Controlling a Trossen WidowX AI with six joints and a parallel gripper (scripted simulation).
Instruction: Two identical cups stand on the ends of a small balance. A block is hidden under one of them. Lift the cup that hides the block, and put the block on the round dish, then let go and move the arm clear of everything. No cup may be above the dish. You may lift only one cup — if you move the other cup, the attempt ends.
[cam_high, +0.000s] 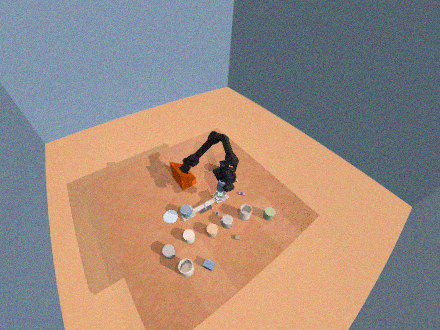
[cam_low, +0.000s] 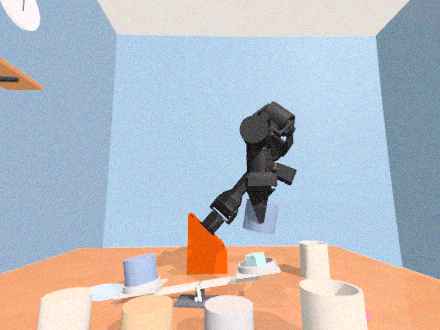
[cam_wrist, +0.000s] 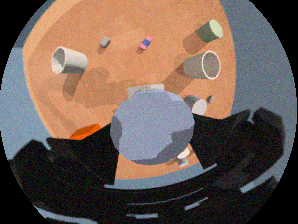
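My gripper (cam_low: 260, 216) (cam_high: 221, 189) is shut on a pale blue upside-down cup (cam_low: 270, 223) (cam_wrist: 152, 125) and holds it in the air above the right end of the balance (cam_low: 200, 286) (cam_high: 204, 206). A mint-green block (cam_low: 255, 258) sits uncovered on the right pan (cam_low: 270, 266). The other pale blue cup (cam_low: 140, 270) (cam_high: 186, 210) stands on the left pan, which is the lower end. The round pale dish (cam_high: 170, 216) (cam_low: 100, 291) lies flat just left of that cup.
The orange arm base (cam_high: 183, 175) (cam_low: 205, 250) stands behind the balance. Several cylinders and open cups stand in front, among them a tall one (cam_low: 314, 259), a wide open one (cam_low: 332, 302), a green one (cam_high: 269, 213) and a grey one (cam_high: 168, 251). A small blue block (cam_high: 208, 264) lies near the front.
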